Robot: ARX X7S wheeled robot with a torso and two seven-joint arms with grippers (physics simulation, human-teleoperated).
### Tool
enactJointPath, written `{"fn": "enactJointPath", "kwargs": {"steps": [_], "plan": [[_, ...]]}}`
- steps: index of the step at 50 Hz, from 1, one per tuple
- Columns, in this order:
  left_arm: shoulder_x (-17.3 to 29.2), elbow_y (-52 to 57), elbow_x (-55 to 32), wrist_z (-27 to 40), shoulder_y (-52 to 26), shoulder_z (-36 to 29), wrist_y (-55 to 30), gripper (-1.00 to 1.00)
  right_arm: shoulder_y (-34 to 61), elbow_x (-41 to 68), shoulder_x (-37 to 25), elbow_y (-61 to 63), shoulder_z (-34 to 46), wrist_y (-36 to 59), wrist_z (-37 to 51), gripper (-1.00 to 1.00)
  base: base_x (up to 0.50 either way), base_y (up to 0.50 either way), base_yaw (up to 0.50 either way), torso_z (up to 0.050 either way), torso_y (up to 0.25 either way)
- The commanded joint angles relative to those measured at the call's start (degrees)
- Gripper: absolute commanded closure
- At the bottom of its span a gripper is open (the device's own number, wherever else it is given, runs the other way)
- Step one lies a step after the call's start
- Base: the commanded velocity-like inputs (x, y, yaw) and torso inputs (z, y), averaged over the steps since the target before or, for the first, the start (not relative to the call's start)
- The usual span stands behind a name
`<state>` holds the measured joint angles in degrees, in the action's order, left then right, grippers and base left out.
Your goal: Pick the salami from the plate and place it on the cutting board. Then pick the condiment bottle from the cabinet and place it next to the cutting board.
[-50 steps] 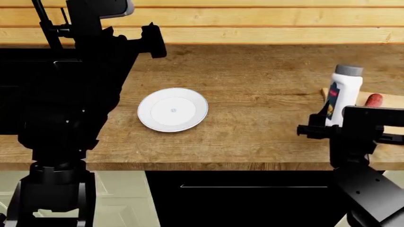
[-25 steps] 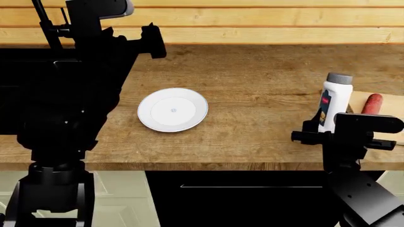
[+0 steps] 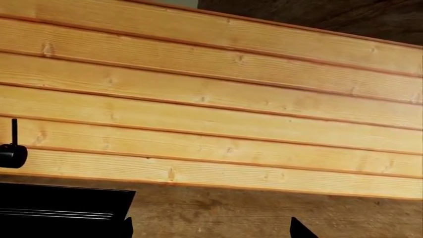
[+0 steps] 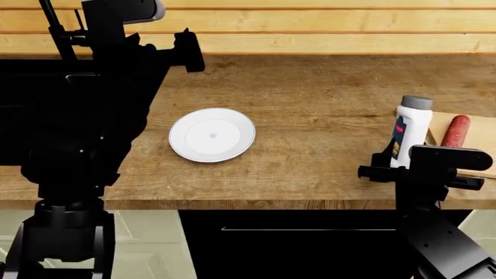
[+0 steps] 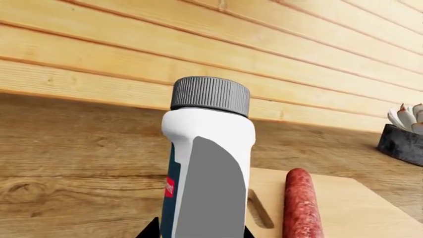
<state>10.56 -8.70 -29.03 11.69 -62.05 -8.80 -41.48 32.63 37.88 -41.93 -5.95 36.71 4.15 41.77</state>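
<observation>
Upright near the counter's [image 4: 310, 104] right edge, the condiment bottle [image 4: 408, 131] is held in the right gripper's [image 4: 395, 165] jaws, just beside the cutting board [image 4: 474, 131] carrying the salami [image 4: 455, 131]. The left gripper's [image 3: 211, 233] jaw state cannot be told.

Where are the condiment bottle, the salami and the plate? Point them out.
condiment bottle [image 5: 208, 163]: right wrist view, white body below the grey cap.
salami [image 4: 456, 131]: head view, middle of the red log, on the board.
plate [image 4: 186, 125]: head view, bare white rim.
</observation>
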Motion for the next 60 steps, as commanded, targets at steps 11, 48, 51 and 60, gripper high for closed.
{"fn": "enactJointPath", "kwargs": {"steps": [11, 48, 51, 60], "plan": [[0.3, -0.3, -0.4, 0.0, 0.3, -0.6, 0.7, -1.00, -0.9, -1.4, 1.0, -3.4, -0.4, -1.2, -0.5, 1.00, 0.00, 0.00, 0.00, 0.000, 0.000], [0.8, -0.3, -1.3, 0.6, 0.1, -1.3, 0.9, -1.00, -1.6, -1.8, 0.6, -1.7, -0.5, -1.9, -0.7, -1.00, 0.00, 0.00, 0.00, 0.000, 0.000], [0.8, -0.2, -1.4, 0.7, 0.1, -1.3, 0.9, -1.00, -1.5, -1.8, 0.7, -1.7, -0.6, -1.8, -0.7, -1.00, 0.00, 0.00, 0.00, 0.000, 0.000], [1.0, -0.2, -1.6, 0.8, 0.0, -1.5, 0.9, -1.00, -2.9, -0.9, -1.2, 1.7, -1.5, -1.8, 0.4, -1.00, 0.00, 0.00, 0.00, 0.000, 0.000]]}}
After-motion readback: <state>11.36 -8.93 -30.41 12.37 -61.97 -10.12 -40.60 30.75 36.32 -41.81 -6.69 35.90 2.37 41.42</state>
